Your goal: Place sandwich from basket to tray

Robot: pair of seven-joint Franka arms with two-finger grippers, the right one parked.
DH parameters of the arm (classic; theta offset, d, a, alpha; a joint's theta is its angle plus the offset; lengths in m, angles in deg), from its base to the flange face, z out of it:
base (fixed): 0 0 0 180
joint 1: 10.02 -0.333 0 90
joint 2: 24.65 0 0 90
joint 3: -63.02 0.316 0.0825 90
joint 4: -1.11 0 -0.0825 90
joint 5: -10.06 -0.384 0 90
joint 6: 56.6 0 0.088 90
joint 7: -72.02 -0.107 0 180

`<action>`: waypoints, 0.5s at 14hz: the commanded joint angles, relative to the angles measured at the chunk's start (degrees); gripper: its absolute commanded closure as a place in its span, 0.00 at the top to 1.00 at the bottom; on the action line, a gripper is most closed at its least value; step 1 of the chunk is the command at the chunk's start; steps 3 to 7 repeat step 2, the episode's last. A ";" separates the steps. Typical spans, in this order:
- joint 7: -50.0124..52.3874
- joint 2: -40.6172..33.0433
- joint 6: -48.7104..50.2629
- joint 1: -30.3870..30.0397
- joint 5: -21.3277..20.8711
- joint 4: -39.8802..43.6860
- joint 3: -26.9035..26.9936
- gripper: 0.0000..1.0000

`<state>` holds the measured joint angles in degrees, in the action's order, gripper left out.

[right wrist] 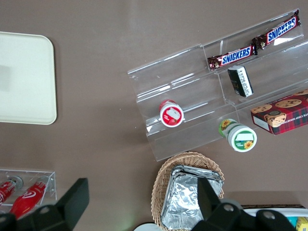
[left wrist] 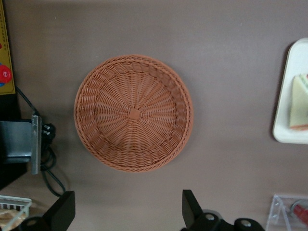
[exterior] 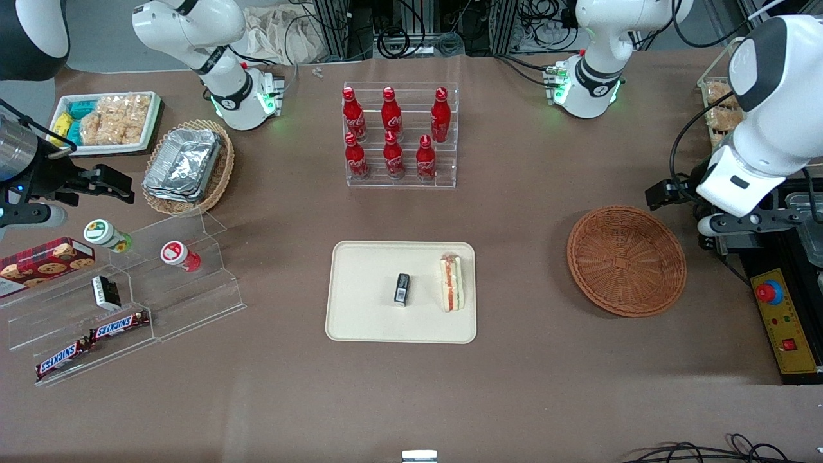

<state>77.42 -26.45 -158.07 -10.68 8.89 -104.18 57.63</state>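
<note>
The tabletop (exterior: 527,386) carries everything; on it the tray (exterior: 360,321) lies near the middle, and the basket (exterior: 626,260) sits well apart from it toward the working arm's end; the wrist view shows the basket bare inside, nothing on its weave. The sandwich (exterior: 452,282) now rests on the tray, along the short rim that faces the basket, its long axis running nearer-to-farther from the front camera, the red-orange filling edge turned up; a small dark object (exterior: 402,289) lies beside it toward the tray's centre, not touching it. The claw (left wrist: 127,211) hangs high above the tabletop just beside the basket, fingers spread wide and holding nothing; from it, the sandwich lies past the basket, toward the parked arm's end. Judged from this layout the transfer looks already done, so no reach to the tray seems called for; the working arm's remaining business is probably just to withdraw.
</note>
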 commanded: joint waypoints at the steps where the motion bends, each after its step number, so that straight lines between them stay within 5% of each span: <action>1: -5.47 1.87 2.93 -2.76 0.47 4.19 -0.50 1.00; 7: -5.22 3.63 3.90 -2.85 0.56 7.17 -0.50 1.00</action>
